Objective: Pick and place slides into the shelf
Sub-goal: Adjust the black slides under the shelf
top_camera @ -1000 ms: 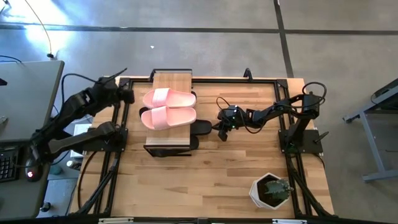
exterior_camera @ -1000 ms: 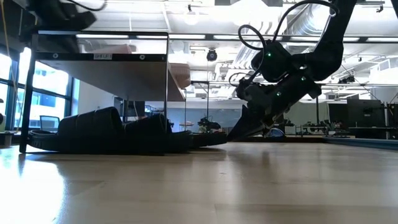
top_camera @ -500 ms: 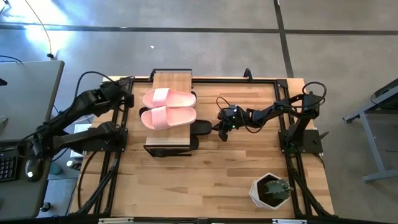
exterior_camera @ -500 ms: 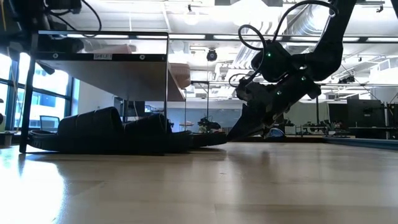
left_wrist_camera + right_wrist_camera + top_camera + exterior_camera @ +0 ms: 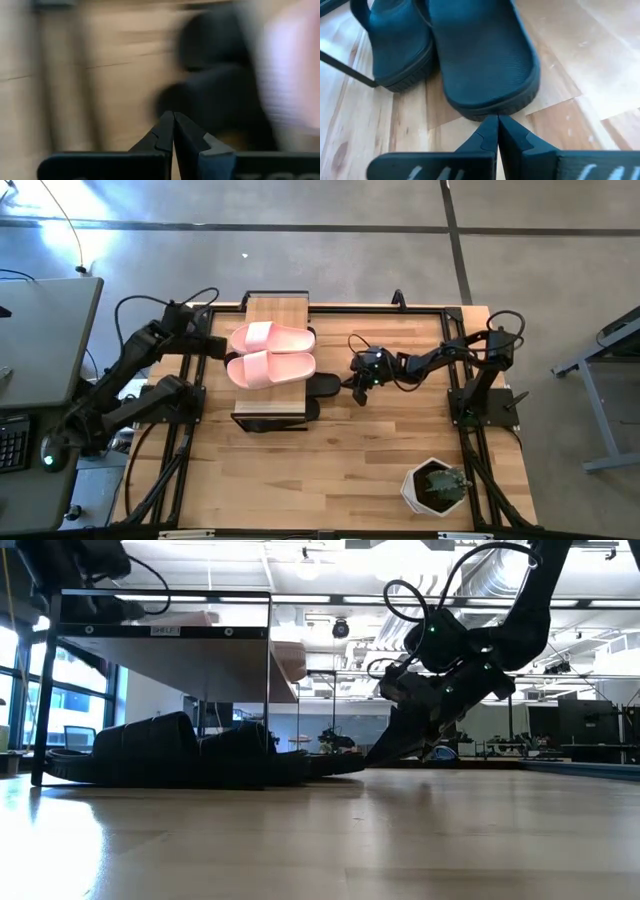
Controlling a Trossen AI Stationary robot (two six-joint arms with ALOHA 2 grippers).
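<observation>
No text, brand or number can be read anywhere but on the shelf. One small pale label [image 5: 166, 631] sits on the shelf's [image 5: 160, 630] dark top rail in the low view — well off to the side of the right gripper [image 5: 425, 748] — its print reading "SHELF 1".

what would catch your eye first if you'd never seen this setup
The pale pink slides lying side by side on the shelf top, bright against the wood. Next, the right gripper, shut, its tips right at the heel of a black slide sticking out from under the shelf.
</observation>
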